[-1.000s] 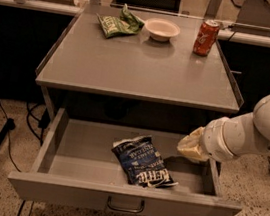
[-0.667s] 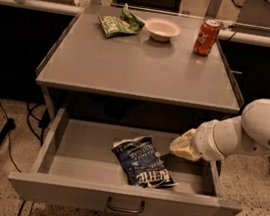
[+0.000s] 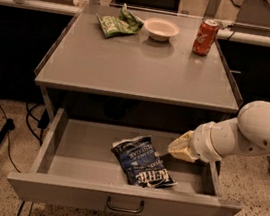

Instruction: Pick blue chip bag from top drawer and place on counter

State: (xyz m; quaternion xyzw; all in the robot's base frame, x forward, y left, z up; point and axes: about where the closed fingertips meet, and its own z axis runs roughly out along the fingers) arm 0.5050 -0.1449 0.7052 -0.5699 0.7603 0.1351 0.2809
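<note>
Count: one blue chip bag [image 3: 142, 161], one green snack bag [image 3: 117, 24], one white bowl [image 3: 161, 29], one red soda can [image 3: 206, 31], one top drawer [image 3: 121, 199] pulled open, one counter [image 3: 141, 65], one white arm [image 3: 253, 130] with one gripper [image 3: 182, 147]. The blue chip bag lies flat on the drawer floor, about centre, a little toward the front and right, turned diagonally with one end toward the back left and the other toward the front right. It is dark navy glossy foil, crinkled, with white lettering across the face and a paler band at the back-left end. The drawer has one dark curved wire handle [image 3: 124, 207] in the middle of its flat front panel. On the counter, all at the far edge: green snack bag at left, bowl just right of it, can well apart at the far right corner; the rest of the grey top is bare. The arm reaches in from the right; the cream-coloured gripper sits over the right side of the drawer, just beside the upper right edge of the bag, contact not discernible. Cannot tell how far the gripper is open; the bag lies on the drawer floor, not lifted
</note>
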